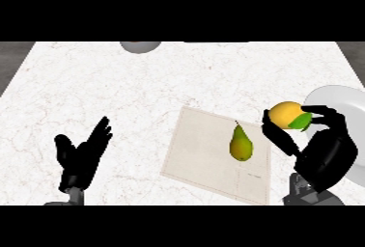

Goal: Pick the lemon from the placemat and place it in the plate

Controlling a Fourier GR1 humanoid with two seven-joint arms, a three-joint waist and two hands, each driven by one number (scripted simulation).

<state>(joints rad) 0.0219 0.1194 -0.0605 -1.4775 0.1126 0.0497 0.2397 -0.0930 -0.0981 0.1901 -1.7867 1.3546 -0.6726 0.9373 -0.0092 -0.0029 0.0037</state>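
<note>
Beside the one plate [342, 99], right hand [324, 149] curls round one lemon [285, 113]; one pear [241, 143] lies on one placemat [200, 154]. Left hand [80, 157] rests open.

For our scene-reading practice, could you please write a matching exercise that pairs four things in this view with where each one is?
Things:
1. lemon
2. pear
3. plate
4. left hand

Places:
A. lying on the placemat
B. at the counter's right edge
C. held in the right hand, between placemat and plate
D. open, fingers up, at the view's lower left

Pairs: 1-C, 2-A, 3-B, 4-D
</note>
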